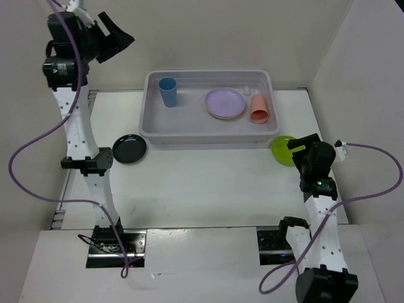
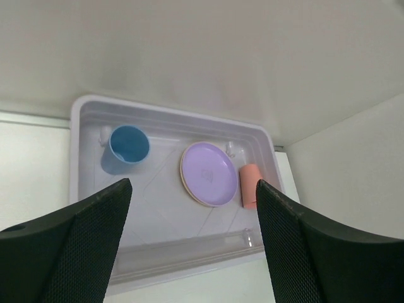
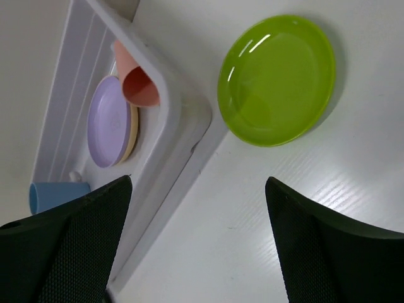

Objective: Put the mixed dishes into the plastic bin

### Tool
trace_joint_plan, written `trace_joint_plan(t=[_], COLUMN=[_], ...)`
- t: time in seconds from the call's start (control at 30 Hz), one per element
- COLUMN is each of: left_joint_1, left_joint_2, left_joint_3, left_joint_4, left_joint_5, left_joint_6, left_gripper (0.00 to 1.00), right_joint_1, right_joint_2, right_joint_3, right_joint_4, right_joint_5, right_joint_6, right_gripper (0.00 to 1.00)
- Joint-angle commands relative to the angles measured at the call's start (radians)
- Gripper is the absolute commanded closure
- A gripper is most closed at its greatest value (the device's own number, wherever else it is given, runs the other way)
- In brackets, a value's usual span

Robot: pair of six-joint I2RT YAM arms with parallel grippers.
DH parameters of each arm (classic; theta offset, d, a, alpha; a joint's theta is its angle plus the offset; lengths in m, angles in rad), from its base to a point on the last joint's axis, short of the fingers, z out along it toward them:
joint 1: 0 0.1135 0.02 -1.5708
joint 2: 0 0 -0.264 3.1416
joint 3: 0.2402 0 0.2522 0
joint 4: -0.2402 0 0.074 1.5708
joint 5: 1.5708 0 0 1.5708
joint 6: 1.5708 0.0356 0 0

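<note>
The plastic bin stands at the back of the table. Inside it are an upright blue cup, a lilac plate stacked on a yellow-orange one, and a salmon-pink cup lying on its side. A black plate lies on the table left of the bin. A lime green plate lies off the bin's right front corner, partly hidden by my right gripper, which is open and empty just short of it. My left gripper is raised high at the back left, open and empty, looking down at the bin.
White walls close in the table at the back and on both sides. The left arm's elbow sits close to the black plate. Purple cables loop beside both arms. The bin's corner is close to the green plate.
</note>
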Motion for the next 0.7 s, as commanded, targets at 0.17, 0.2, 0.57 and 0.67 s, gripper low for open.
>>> trace_joint_plan(t=[0.17,0.2,0.57,0.67], left_joint_1=[0.005,0.005,0.027,0.038], left_joint_2=[-0.198,-0.210,-0.321,-0.362], left_joint_3=[-0.052,-0.052,0.027,0.027], left_joint_4=[-0.175,-0.175,-0.210,-0.195], left_joint_5=[0.080,0.080,0.089,0.101], left_joint_6=[0.103,0.103,0.072,0.058], left_gripper=[0.13,0.13,0.09,0.08], right_joint_1=[-0.516,-0.560,-0.694,-0.660], right_joint_2=[0.192,0.225,0.557,0.578], right_joint_3=[-0.160,-0.160,-0.131,-0.149], right_joint_4=[0.290,0.291,0.395,0.462], right_joint_5=[-0.566,-0.601,-0.755,-0.755], right_joint_6=[-0.035,-0.058,-0.152,-0.129], right_gripper=[0.10,0.10,0.10,0.10])
